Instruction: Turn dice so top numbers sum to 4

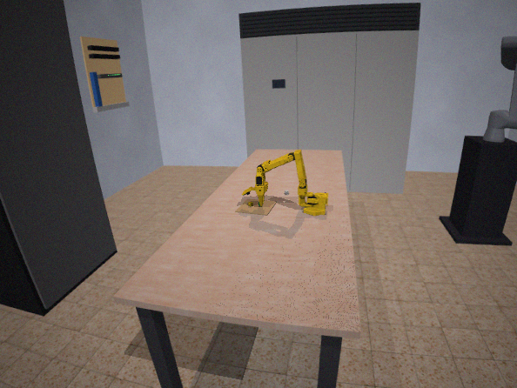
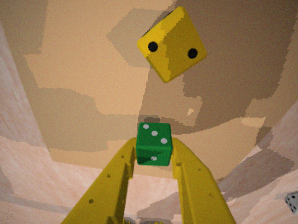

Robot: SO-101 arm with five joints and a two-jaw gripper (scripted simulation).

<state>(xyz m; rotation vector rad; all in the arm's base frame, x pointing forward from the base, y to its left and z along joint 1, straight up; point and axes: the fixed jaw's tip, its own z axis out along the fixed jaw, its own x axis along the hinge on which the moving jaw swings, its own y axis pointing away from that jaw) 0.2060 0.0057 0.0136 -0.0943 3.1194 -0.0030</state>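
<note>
In the wrist view my gripper (image 2: 154, 155) is shut on a green die (image 2: 154, 143) whose visible face shows three white pips. It is over the tan mat (image 2: 125, 90). A yellow die (image 2: 172, 44) lies on the mat farther out, showing two black pips on one face. A white die (image 2: 291, 201) sits at the lower right edge, off the mat on the table. In the exterior view the gripper (image 1: 260, 201) points down over the mat (image 1: 256, 207), with the yellow die (image 1: 250, 203) to its left and the white die (image 1: 286, 191) between mat and arm base.
The arm base (image 1: 315, 204) stands on the table to the right of the mat. The arm's shadow falls across the mat and the table in front of it.
</note>
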